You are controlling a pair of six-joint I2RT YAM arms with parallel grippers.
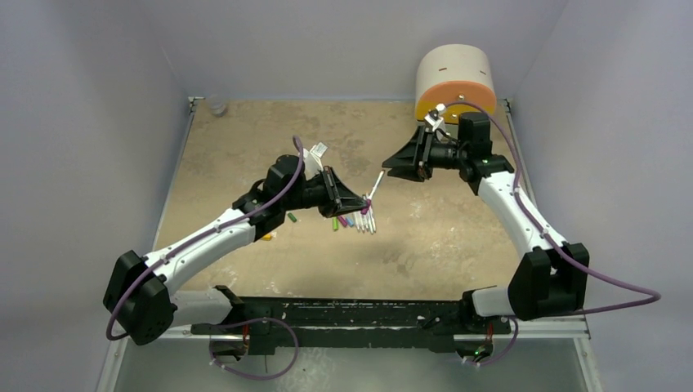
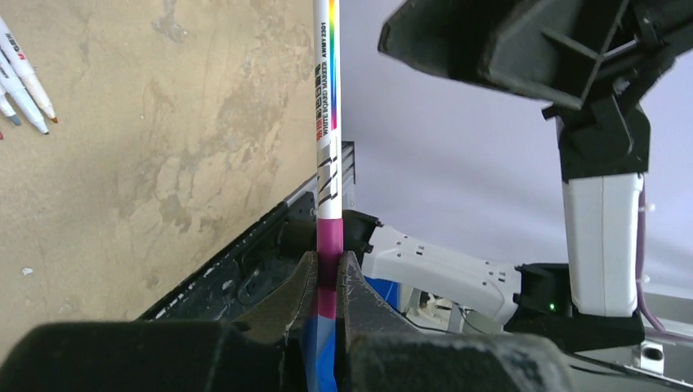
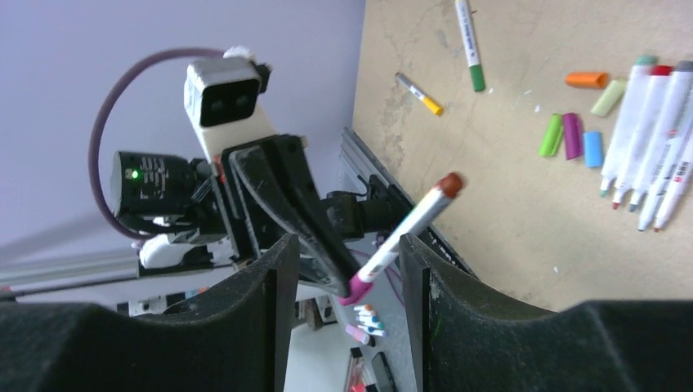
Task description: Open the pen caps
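Observation:
My left gripper [image 1: 362, 200] [image 2: 328, 263] is shut on the magenta end [image 2: 329, 243] of a white-barrelled pen [image 1: 376, 184] and holds it above the table. The pen points at my right gripper [image 1: 391, 170] [image 3: 347, 242], which is part open; its jaws stand about halfway apart, and the pen's dark red far end [image 3: 449, 184] lies just ahead of them, untouched. Loose pen caps [image 3: 572, 135] in orange, green, magenta and blue lie on the table beside a row of white pens [image 3: 654, 147]; they also show in the top view [image 1: 343, 221], under the left gripper.
A round cream-and-orange drawer unit [image 1: 454, 77] stands at the back right, behind the right arm. A green-ended pen [image 3: 470, 41] and a yellow-ended pen [image 3: 419, 92] lie apart on the table. The table's metal front rail [image 2: 245, 269] is near the arm bases.

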